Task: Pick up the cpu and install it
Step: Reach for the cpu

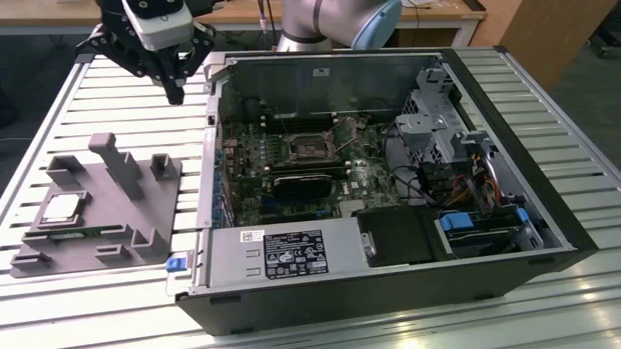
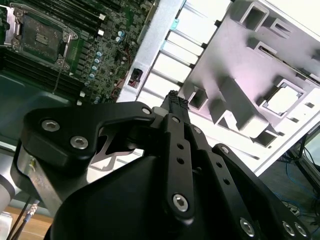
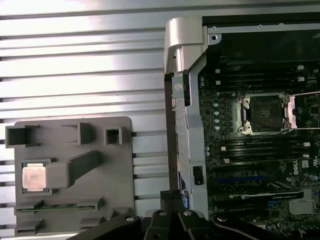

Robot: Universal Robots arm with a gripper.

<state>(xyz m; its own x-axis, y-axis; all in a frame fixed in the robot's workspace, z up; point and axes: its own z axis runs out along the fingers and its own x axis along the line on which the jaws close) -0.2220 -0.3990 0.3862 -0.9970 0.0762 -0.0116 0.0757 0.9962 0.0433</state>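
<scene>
Found the fingers [image 1: 174, 93] closed tip to tip with nothing between them, raised high above the slatted tabletop [image 1: 107, 109]. Spotted the cpu [image 1: 61, 207] well apart from the fingers and far beneath them, lying flat with its silvery top up in a square pocket of the grey holder [image 1: 167, 211], just beside a thick upright post [image 1: 121, 163]. Caught the cpu [image 3: 34, 178] in the first wrist view too, seated at the end of the holder [image 3: 120, 170] furthest from the fingers [image 3: 170, 194], untouched. Made out the open computer case [image 1: 529, 102] lying on its side, its nearest wall just beside the fingers, opposite the holder. Noted the square black-framed socket [image 1: 313, 147] on the green board inside the case, uncovered, well beyond that wall from the fingers. Saw the fingers [image 2: 175, 97] in the second wrist view poised over the strip of tabletop between case and holder [image 2: 240, 60], with socket [image 2: 42, 35] to one side and cpu [image 2: 281, 97] to the other.
</scene>
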